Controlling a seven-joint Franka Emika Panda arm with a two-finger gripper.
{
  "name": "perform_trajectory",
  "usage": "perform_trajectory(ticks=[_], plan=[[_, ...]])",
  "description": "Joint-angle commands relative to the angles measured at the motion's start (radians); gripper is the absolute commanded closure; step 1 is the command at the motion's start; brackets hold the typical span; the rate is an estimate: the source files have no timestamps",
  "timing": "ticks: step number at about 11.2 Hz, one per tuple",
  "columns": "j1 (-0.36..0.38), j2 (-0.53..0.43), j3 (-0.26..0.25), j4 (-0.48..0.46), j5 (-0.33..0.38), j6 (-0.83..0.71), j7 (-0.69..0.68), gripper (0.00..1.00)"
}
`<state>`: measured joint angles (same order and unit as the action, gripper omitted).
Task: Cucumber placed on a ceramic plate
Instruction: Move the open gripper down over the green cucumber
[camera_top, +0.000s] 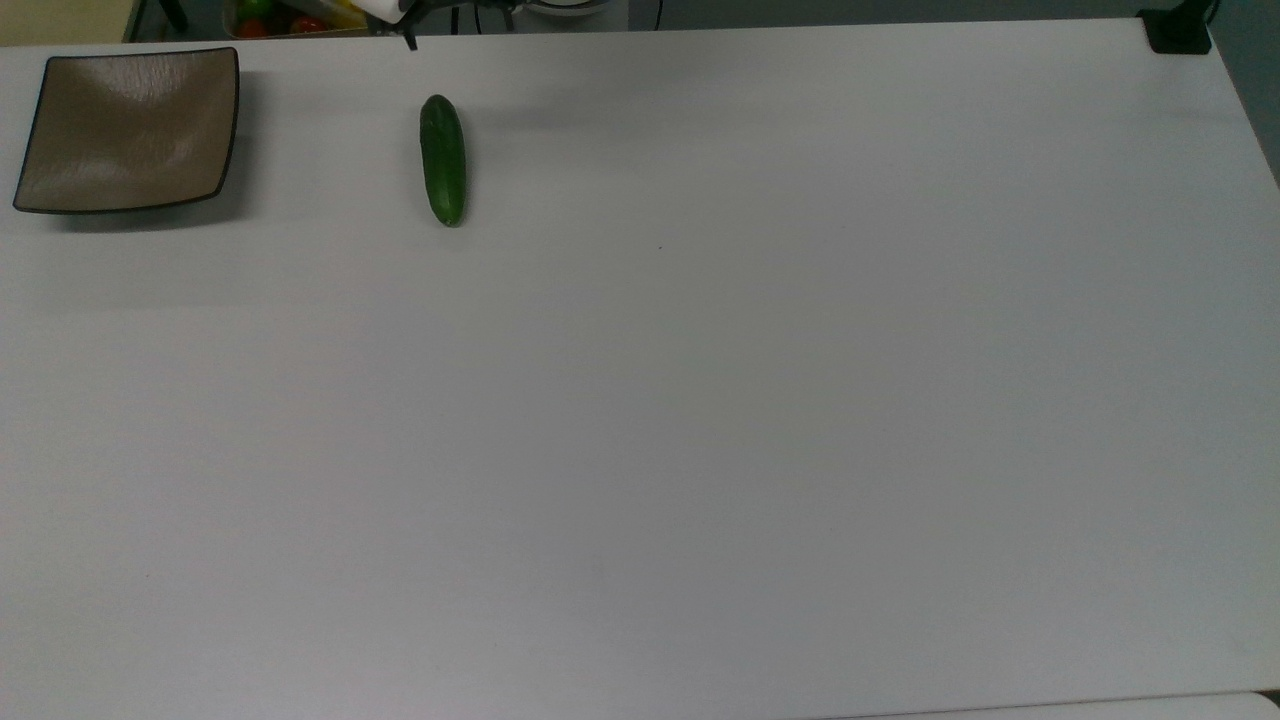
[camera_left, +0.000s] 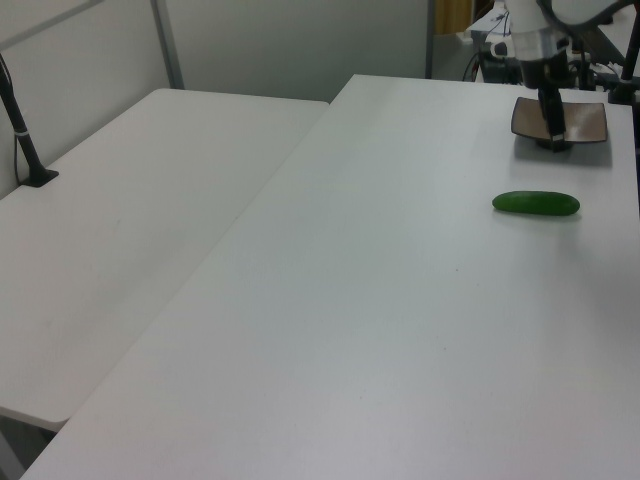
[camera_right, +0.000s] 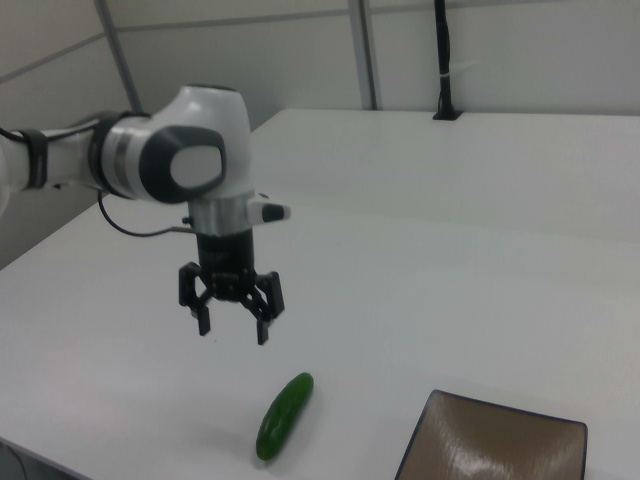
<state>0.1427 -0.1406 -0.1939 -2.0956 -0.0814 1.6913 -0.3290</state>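
A dark green cucumber (camera_top: 442, 160) (camera_left: 536, 203) (camera_right: 284, 416) lies flat on the white table. The square taupe-brown ceramic plate (camera_top: 125, 130) (camera_left: 590, 125) (camera_right: 490, 450) sits apart from it, toward the top view's left, with nothing on it. My gripper (camera_right: 232, 333) hangs above the table just beyond the cucumber, pointing down, open, with nothing between its fingers. In the left view the gripper (camera_left: 555, 138) stands in front of the plate. One dark fingertip (camera_top: 410, 42) pokes in at the top view's upper edge, above the cucumber's far end.
A box of coloured vegetables (camera_top: 300, 15) sits past the table's far edge. A black post base (camera_top: 1178, 30) occupies the top view's upper right corner. A second white table (camera_left: 120, 230) with a black pole (camera_left: 20, 130) adjoins on the left view's left.
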Motion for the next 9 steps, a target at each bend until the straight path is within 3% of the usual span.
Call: perform_trajectory(ticks=[1,4,9], plan=[[0.006,-0.027,-0.062,-0.127,-0.014,0.189,-0.015,0.00],[0.006,0.033,-0.073,-0.173,-0.064,0.299,-0.015,0.00],[0.006,0.094,-0.093,-0.253,-0.064,0.493,-0.015,0.00]])
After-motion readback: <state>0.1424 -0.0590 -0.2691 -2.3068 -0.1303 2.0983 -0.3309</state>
